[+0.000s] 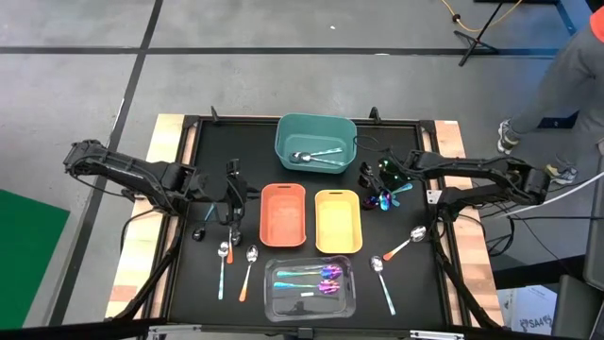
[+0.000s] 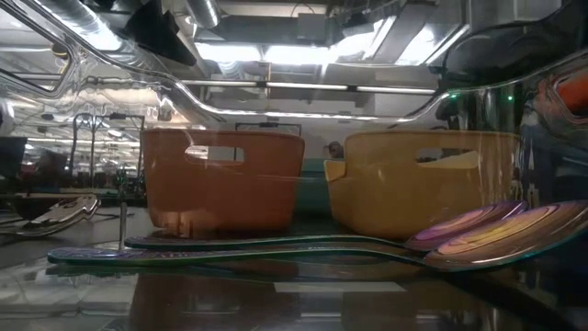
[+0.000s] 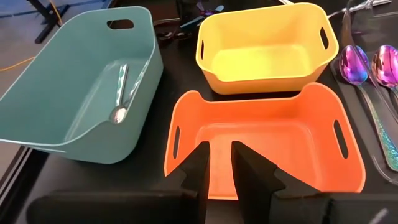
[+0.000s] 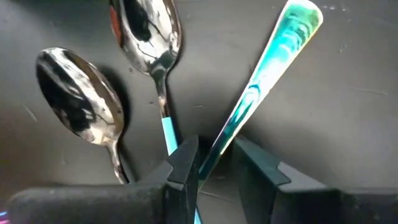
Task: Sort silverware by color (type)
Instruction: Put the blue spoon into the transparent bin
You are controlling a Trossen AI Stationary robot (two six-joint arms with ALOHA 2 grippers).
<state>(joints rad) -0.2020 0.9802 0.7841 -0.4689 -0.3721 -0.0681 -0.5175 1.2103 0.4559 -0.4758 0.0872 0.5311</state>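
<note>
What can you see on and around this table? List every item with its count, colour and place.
Teal bin: one, far centre.
Spoons in teal bin: at least two, silver with teal handles.
Orange bin: one, centre.
Yellow bin: one, beside the orange bin.
Clear bin: one, near edge.
Iridescent spoons: at least two, purple-teal, in the clear bin.
Left loose spoons: at least four, teal and orange handles, left of the clear bin.
Right loose spoons: two, orange and teal handles, right of the clear bin.
Utensil cluster: several, silver and iridescent, by the right gripper.
Table: one, black.
Person: one, grey trousers, far right.
Left gripper: fingers open, left of the orange bin.
Right gripper: over the cluster.
</note>
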